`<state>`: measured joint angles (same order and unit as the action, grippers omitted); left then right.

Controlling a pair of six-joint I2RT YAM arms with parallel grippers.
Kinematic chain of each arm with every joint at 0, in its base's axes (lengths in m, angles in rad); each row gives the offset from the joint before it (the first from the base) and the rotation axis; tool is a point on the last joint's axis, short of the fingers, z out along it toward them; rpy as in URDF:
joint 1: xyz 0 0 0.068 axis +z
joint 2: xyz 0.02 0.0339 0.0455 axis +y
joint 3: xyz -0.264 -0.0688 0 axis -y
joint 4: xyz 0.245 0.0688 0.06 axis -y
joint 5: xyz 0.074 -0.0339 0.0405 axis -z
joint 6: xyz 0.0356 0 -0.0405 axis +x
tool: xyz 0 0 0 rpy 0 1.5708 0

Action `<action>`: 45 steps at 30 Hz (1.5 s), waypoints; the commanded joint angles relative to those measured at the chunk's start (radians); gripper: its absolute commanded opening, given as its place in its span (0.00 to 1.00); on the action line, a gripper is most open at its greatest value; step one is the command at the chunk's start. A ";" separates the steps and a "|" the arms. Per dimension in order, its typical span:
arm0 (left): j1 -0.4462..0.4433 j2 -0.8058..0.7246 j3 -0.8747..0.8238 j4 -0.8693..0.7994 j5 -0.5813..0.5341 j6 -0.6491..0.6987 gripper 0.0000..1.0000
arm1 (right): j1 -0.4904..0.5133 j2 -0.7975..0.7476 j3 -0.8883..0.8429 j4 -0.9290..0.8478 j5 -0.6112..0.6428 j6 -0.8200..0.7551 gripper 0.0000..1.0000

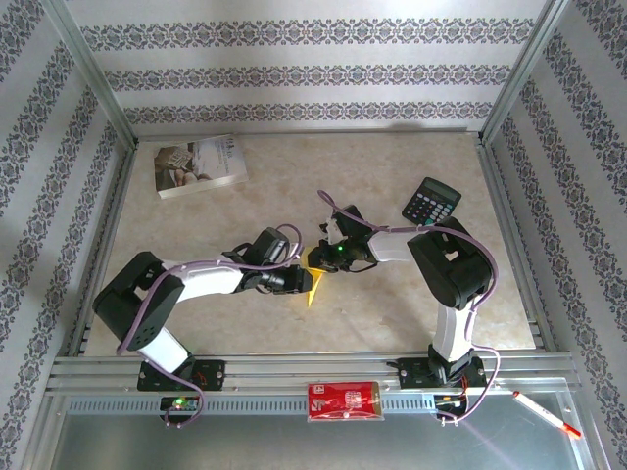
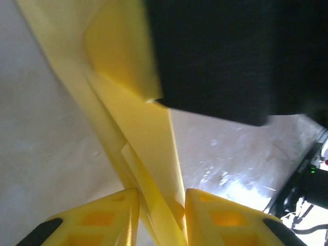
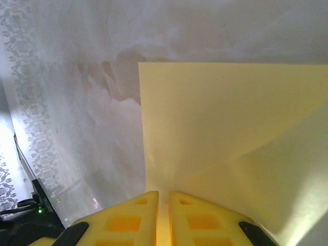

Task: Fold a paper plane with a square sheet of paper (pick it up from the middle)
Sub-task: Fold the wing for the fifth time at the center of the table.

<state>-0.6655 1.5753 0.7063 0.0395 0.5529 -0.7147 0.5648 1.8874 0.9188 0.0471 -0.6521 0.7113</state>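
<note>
Yellow folded sheet [image 1: 313, 286] near the table [image 1: 377, 315] middle, long axis far-to-near, tip toward the near edge; right jaws pinch it, left jaws straddle it, grip unclear.

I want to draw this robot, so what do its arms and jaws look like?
Both the left arm and right arm have black joints joined by white links, and a purple cable loops along each. A small green light glows by the right wrist. The jaws are chunky yellow plastic with square hollows and black trim.
</note>
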 commanded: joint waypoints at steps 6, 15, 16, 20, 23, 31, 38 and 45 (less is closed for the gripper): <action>-0.025 -0.111 -0.035 0.003 -0.075 -0.032 0.28 | 0.007 0.012 -0.033 -0.011 0.045 0.030 0.14; -0.046 -0.150 -0.069 0.036 -0.070 -0.042 0.33 | 0.016 0.005 -0.051 0.019 0.072 0.093 0.13; -0.048 -0.146 -0.073 0.059 -0.059 -0.048 0.32 | 0.020 0.002 -0.062 0.037 0.079 0.118 0.13; -0.048 -0.160 -0.093 0.089 -0.064 -0.075 0.31 | 0.046 -0.028 -0.109 0.088 0.152 0.233 0.12; -0.046 -0.187 -0.101 0.079 -0.075 -0.077 0.31 | 0.068 -0.058 -0.156 0.155 0.229 0.348 0.12; -0.023 -0.171 -0.097 0.085 -0.053 -0.068 0.25 | 0.129 -0.088 -0.170 0.204 0.373 0.490 0.12; -0.019 -0.080 -0.054 0.117 -0.009 -0.023 0.21 | 0.122 -0.089 -0.193 0.231 0.371 0.514 0.12; 0.002 -0.010 -0.057 0.180 0.006 -0.045 0.20 | 0.118 -0.073 -0.193 0.254 0.349 0.514 0.12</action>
<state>-0.6868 1.5497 0.6308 0.1471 0.5323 -0.7635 0.6849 1.7958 0.7494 0.3122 -0.3298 1.2106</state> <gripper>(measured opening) 0.201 0.119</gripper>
